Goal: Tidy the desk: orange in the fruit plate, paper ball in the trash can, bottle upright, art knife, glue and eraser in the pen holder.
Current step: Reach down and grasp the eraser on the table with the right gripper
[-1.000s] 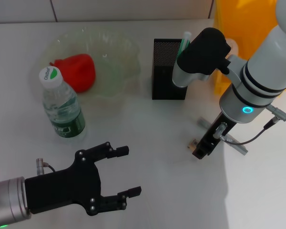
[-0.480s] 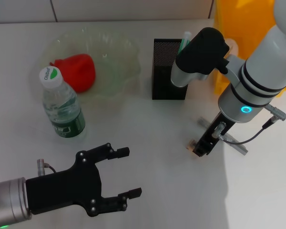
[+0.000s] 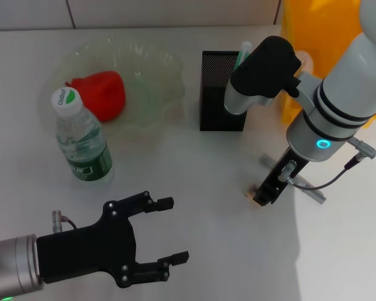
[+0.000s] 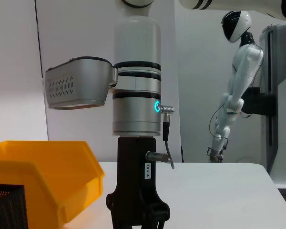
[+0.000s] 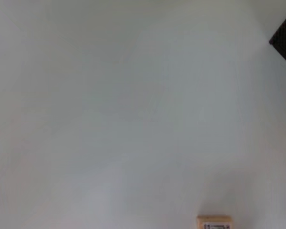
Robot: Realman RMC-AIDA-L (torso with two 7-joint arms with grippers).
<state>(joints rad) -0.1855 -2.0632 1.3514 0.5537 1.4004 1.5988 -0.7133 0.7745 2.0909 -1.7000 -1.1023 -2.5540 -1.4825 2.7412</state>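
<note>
The small tan block of the eraser (image 3: pixel 252 188) lies on the smooth white desk (image 3: pixel 194 169), right at the tip of the lowered right gripper (image 3: pixel 264 194); whether its fingers are closed cannot be told. The black mesh pen holder (image 3: pixel 218 94) stands behind, beside the translucent orange trash can (image 3: pixel 316 31). The left gripper (image 3: pixel 166 233) hovers spread wide and empty near the upright bottle (image 3: pixel 81 141).

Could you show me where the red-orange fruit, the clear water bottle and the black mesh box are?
Glossy red-orange fruit (image 3: pixel 101 93), head view, middle of its skin.
Clear plastic water bottle (image 3: pixel 81 141), head view, clear body above the label.
Square black metal-mesh box (image 3: pixel 215 94), head view, front wall.
</note>
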